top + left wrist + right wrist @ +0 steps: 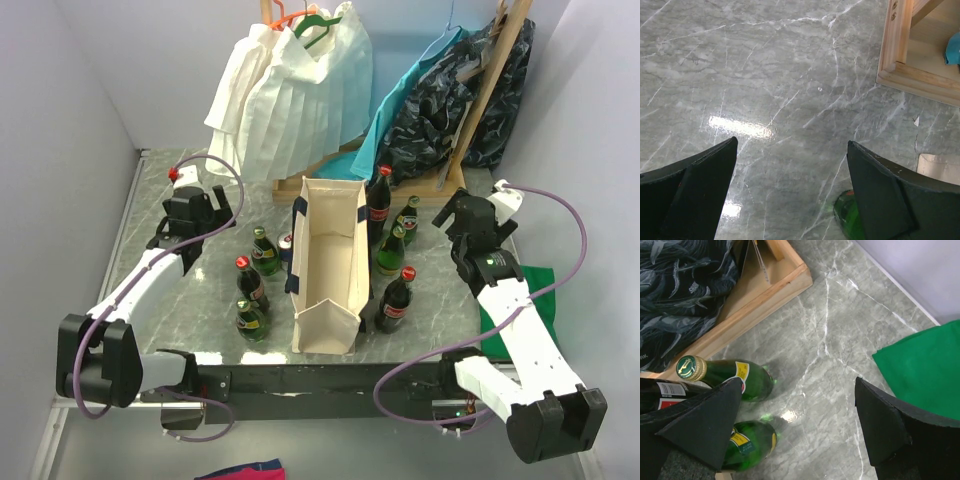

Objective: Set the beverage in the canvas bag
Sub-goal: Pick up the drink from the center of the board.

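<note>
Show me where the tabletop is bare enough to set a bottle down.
Bare marble lies beneath the left gripper, short of the wooden base, and between the right-hand bottles and the green cloth. Crowded: those and the left-hand bottles stand close along the canvas bag.

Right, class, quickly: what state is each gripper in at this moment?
Left gripper: open, holding nothing.
Right gripper: open, holding nothing.

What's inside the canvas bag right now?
From the top view, the canvas bag shows only bare cream lining, with nothing visible in it. Its near wall hides the floor at that end, so that part is unseen.
</note>
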You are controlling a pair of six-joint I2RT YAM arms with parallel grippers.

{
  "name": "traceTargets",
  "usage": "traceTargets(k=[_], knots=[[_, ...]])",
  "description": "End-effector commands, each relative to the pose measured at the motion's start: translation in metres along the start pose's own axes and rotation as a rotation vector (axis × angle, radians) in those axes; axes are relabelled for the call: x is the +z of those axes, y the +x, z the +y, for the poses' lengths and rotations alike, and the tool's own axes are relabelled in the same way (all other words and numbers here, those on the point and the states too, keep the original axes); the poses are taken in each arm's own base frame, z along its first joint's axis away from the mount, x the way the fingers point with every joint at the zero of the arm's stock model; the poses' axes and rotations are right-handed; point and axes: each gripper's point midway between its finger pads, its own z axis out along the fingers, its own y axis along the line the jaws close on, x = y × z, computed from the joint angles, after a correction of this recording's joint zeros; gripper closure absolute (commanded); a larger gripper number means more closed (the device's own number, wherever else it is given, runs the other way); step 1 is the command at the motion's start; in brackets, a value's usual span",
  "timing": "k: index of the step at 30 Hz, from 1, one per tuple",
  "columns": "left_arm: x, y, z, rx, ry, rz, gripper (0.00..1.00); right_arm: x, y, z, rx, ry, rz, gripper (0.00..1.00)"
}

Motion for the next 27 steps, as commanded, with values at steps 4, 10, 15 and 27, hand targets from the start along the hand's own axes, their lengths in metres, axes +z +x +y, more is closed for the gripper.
traceTargets(k=[4,10,15,27], knots=[[-0.002,-0.02,-0.009,-0.004,0.024,-0.04,0.04,-0.009,-0.019,0.005,0.037,-0.046,-0.065,0.0],[-0.007,-0.022,-0.007,-0.014,0.016,-0.046,0.04,-0.012,-0.018,0.011,0.014,-0.083,-0.039,0.0],[-0.011,-0.018,-0.009,-0.021,0.033,-0.035,0.04,-0.025,-0.024,0.026,-0.012,-0.162,0.006,0.0],[-0.026,-0.016,-0.023,-0.009,0.142,-0.04,0.04,-0.064,-0.066,0.06,-0.1,-0.306,0.147,0.0]])
